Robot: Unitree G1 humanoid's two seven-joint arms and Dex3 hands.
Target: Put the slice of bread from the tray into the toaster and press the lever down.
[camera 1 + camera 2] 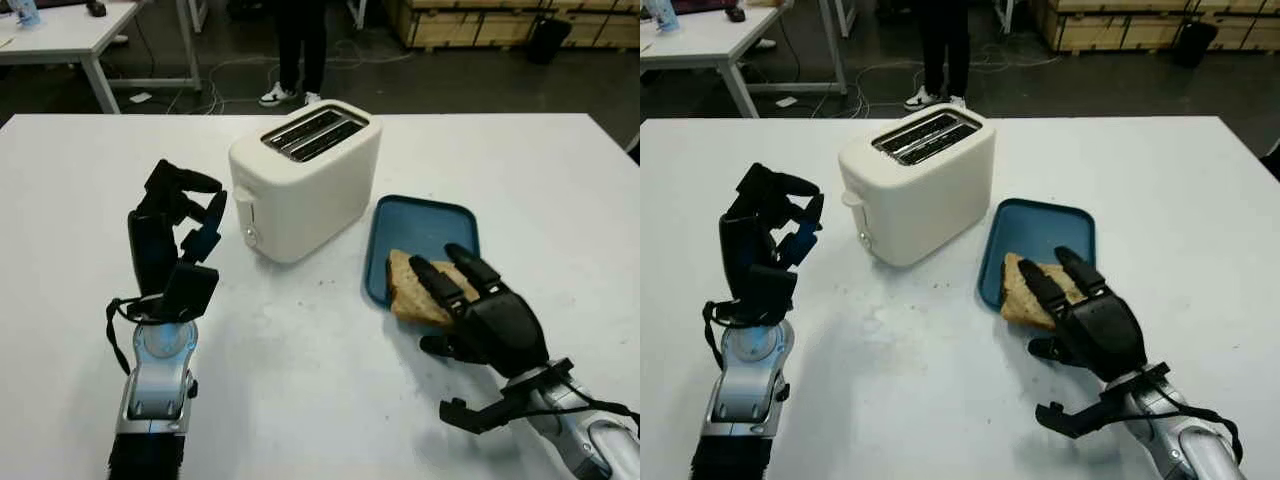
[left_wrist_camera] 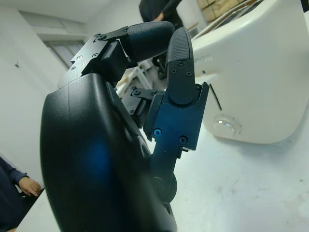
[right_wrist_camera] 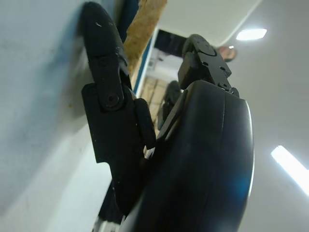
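Observation:
A cream two-slot toaster (image 1: pixel 305 185) stands mid-table, its lever (image 1: pixel 243 197) up on the end that faces my left hand. To its right lies a blue tray (image 1: pixel 425 220), and a slice of bread (image 1: pixel 405 285) sits flat on the tray's near edge, overhanging it. My right hand (image 1: pixel 440 300) is open, its fingers stretched over the top of the slice and its thumb (image 3: pixel 104 58) down by the table at the near side. The bread's edge (image 3: pixel 145 24) shows just beyond that thumb. My left hand (image 1: pixel 195 215) is raised left of the toaster (image 2: pixel 260 72), fingers (image 2: pixel 181 63) curled, holding nothing.
A person's legs (image 1: pixel 300 50) stand past the table's far edge. A white desk (image 1: pixel 70 30) is at the back left and wooden crates (image 1: pixel 480 20) at the back right. Bare white tabletop (image 1: pixel 300 380) stretches between my two arms.

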